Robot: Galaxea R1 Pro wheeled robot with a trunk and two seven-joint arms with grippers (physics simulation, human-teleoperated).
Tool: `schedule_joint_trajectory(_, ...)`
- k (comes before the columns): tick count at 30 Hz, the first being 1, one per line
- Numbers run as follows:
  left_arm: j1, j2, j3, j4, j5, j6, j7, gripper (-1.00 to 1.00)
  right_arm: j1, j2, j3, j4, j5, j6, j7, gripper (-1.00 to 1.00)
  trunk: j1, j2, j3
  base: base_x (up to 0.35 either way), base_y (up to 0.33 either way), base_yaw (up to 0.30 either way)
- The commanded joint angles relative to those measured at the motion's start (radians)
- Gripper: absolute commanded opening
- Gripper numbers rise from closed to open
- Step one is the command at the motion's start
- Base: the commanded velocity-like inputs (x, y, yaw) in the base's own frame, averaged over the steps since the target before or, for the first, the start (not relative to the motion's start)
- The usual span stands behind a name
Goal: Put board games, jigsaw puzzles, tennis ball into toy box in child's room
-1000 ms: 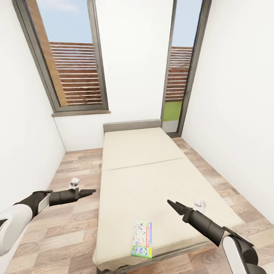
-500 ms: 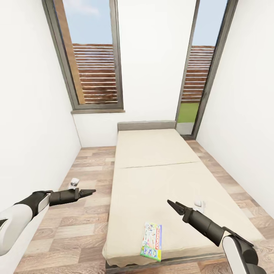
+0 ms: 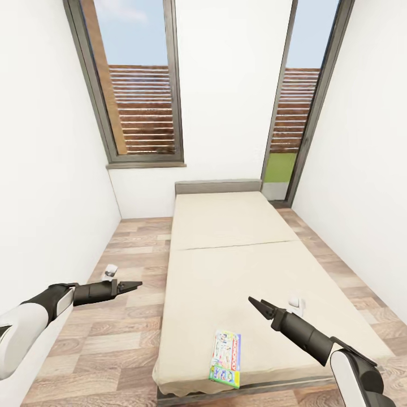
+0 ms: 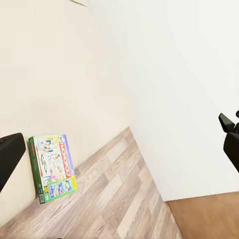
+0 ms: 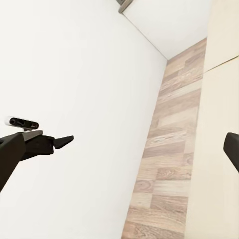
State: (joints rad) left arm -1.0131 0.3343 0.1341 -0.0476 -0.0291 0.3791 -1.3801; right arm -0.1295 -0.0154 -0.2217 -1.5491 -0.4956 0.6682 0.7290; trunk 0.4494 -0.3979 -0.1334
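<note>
Note the right gripper (image 3: pixel 255 304): fingers seemingly apart, as far as the wrist view lets one judge, with nothing between them, poised above the near part of the large cream-coloured bed (image 3: pixel 226 226). Note the same of the left gripper (image 3: pixel 131 285): apparently spread, empty, held out over the wood-plank floor (image 3: pixel 113 339) beside the mattress.

Look outward from the right fingertips to the purple-green printed "Monopoly" board game (image 3: pixel 225 359), a flat box lying face up near the foot edge of the bed, closer to the robot than the right gripper and between the two arms. See it again in the left wrist view (image 4: pixel 51 167), close to the mattress edge.

Treat the step in hand as reaching for this box, judging by how things lie. To do it well:

- Draw the right arm back and down toward the box rather than stretching further up the bed.
- Turn the wrist so the fingers straddle a narrow side or one edge; expect a flat box on a soft surface to offer little to bite on.
- Consider sliding it slightly over the foot edge to expose a lip for gripping.
- Close only once both fingers bracket the cardboard.
- Keep the left arm clear of the white wall (image 3: pixel 51 198).
</note>
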Motion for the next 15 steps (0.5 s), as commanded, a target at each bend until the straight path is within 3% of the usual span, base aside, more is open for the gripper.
schedule_joint_trajectory(1, -0.001, 0.0, 0.004, 0.0, -0.003, 0.011, -0.004, 1.0, -0.001, 0.0, -0.001, 0.0, -0.005, 0.007, 0.001, 1.0, 0.001, -0.002, -0.002, 0.0, 0.0, 0.0)
schedule_joint_trajectory(15, -0.001, 0.0, 0.004, 0.0, -0.003, 0.011, -0.004, 1.0, -0.001, 0.002, -0.001, 0.0, -0.005, 0.005, 0.001, 1.0, 0.001, -0.002, 0.017, 0.0, 0.0, 0.0)
